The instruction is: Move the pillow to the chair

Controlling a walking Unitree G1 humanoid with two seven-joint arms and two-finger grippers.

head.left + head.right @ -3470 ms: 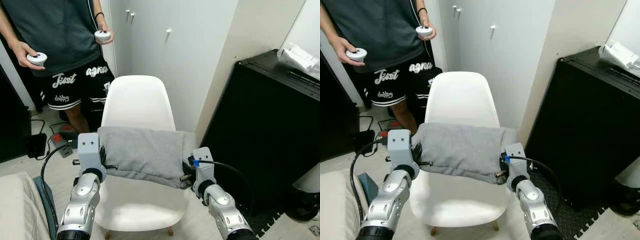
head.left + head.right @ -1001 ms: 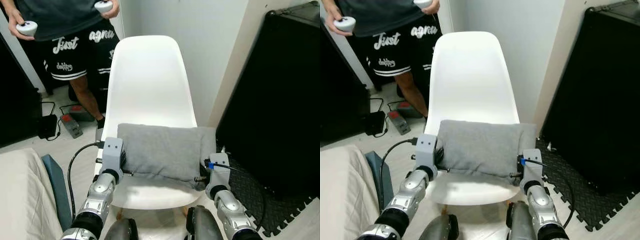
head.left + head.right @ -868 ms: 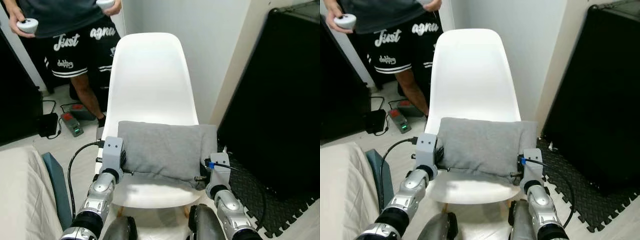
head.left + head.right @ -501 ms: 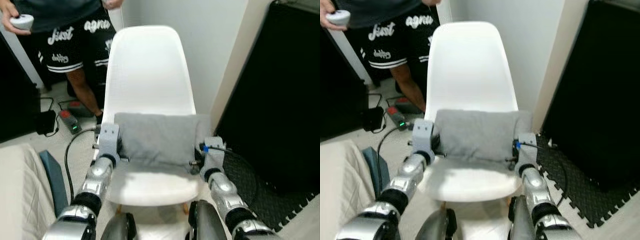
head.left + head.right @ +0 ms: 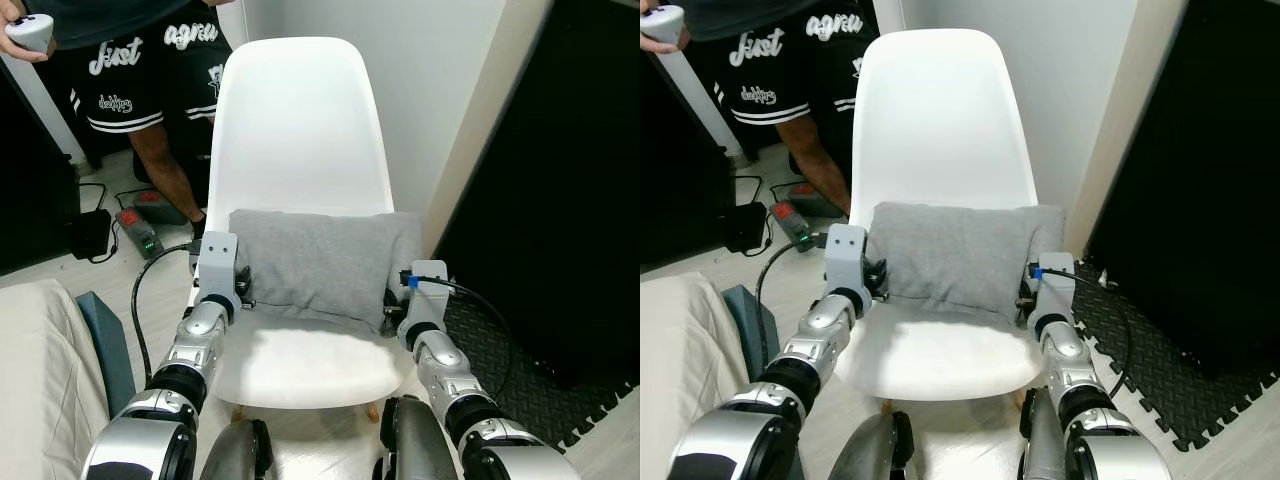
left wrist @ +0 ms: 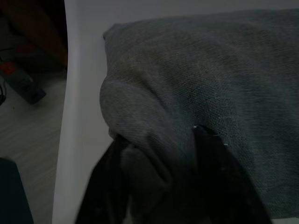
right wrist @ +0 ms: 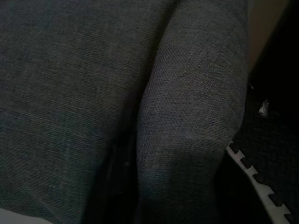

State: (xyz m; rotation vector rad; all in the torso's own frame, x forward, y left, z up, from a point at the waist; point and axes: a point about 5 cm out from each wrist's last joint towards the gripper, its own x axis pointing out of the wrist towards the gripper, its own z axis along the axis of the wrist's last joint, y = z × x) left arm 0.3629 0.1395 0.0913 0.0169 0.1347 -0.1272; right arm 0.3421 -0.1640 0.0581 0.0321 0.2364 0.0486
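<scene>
- While the grey pillow leans against the back of the white chair on its seat, the head views put the left gripper and right gripper at its two ends; a person stands behind.
- Left wrist: black fingers pinch a fold of pillow.
- Right wrist: fabric everywhere; I cannot tell how those fingers stand.

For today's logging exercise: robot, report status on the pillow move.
Left gripper and right gripper clamp the pillow's ends. Grey pillow over white chair seat, against backrest. Person stands behind.
</scene>
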